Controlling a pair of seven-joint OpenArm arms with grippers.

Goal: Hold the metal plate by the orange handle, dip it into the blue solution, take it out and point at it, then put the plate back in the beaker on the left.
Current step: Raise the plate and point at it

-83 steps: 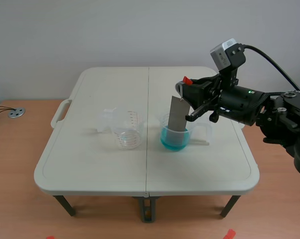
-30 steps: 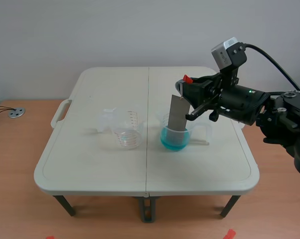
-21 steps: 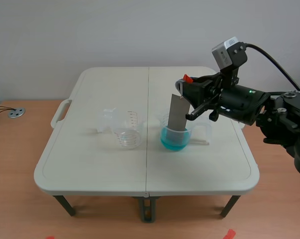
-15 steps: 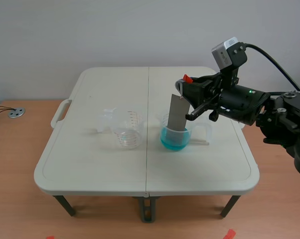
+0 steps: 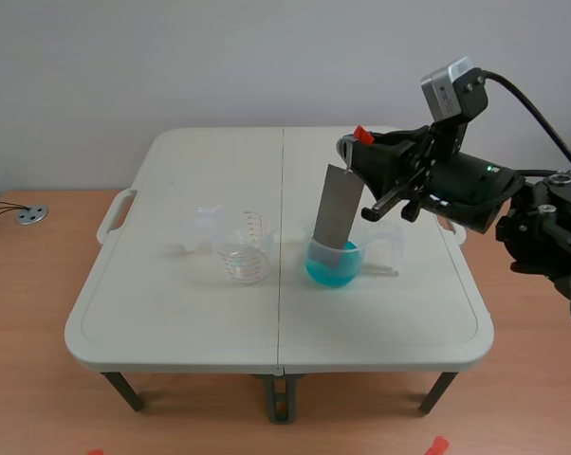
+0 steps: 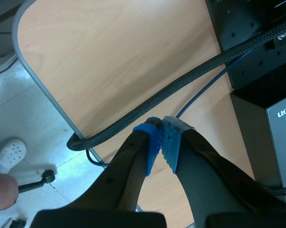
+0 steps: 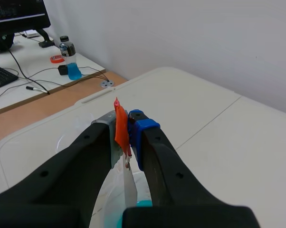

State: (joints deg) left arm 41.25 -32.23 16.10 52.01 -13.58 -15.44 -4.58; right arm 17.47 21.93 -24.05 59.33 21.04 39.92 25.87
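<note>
The left end effector point(image 6: 159, 130) was pinched shut, empty. On the table point(image 5: 172, 313), an empty beaker point(image 5: 243, 254) stood left of the blue-solution beaker point(image 5: 335, 261). The right end effector point(image 5: 354, 152), on its raised arm, clamped the orange handle point(image 5: 360, 134), with the tilted metal plate point(image 5: 333, 204) hanging into that beaker.

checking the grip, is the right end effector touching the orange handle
Touching: right wrist view shows the orange handle pinched between pads of the right end effector.

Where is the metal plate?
Scene view: the metal plate hangs from the right gripper, right of the table's middle, its lower end in the beaker of blue solution.
</note>
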